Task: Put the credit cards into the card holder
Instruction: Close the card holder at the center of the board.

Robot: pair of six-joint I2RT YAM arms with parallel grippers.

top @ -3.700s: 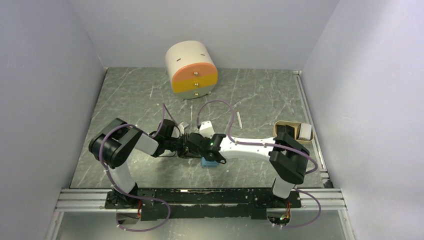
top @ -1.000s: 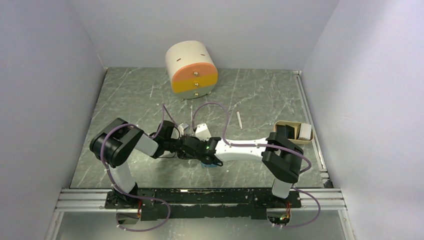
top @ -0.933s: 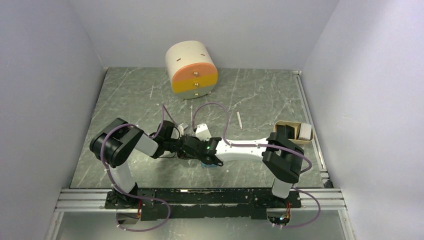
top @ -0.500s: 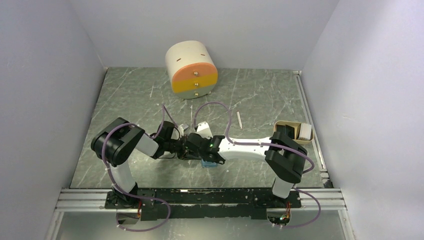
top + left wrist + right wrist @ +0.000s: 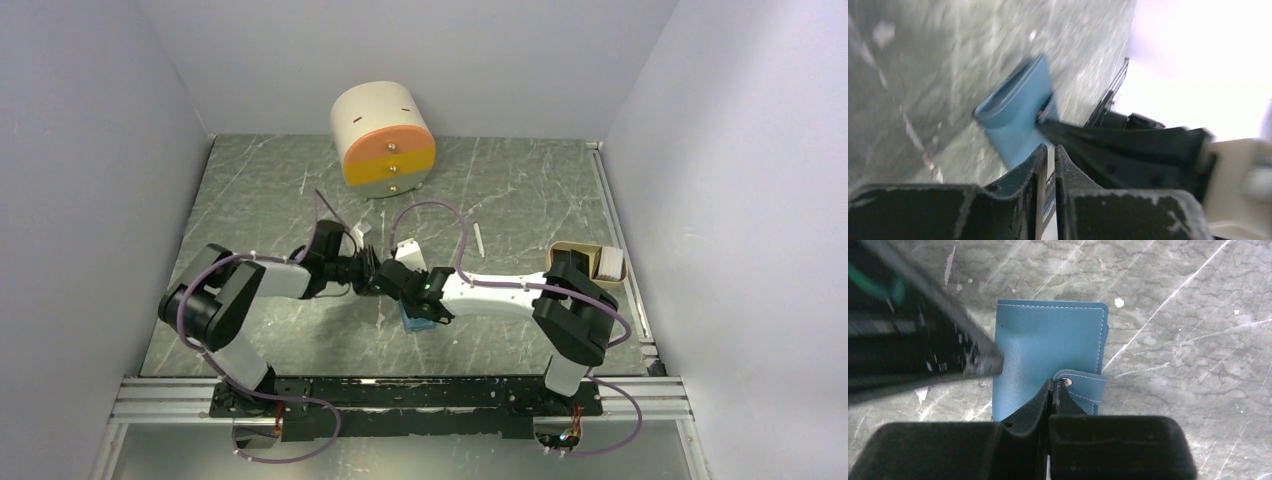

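Observation:
The blue card holder (image 5: 420, 320) lies closed on the marbled table, its snap tab (image 5: 1087, 387) fastened; it also shows in the right wrist view (image 5: 1048, 335) and, blurred, in the left wrist view (image 5: 1015, 115). My right gripper (image 5: 412, 300) (image 5: 1054, 385) is shut, its tips over the holder beside the snap tab. My left gripper (image 5: 390, 283) (image 5: 1049, 148) is shut to a narrow slit with nothing clearly in it. Its fingertips (image 5: 983, 362) reach the holder's left edge. No credit card is recognisable in any view.
A cream drum-shaped drawer unit (image 5: 385, 140) with an orange front stands at the back. A beige tray (image 5: 560, 250) sits at the right edge behind the right arm's elbow. A small white stick (image 5: 480, 238) lies mid-table. Walls enclose three sides.
My left arm has stretched out and its gripper has moved up and toward the back of the table. The right gripper shifted slightly. The card holder stays closed in about the same place.

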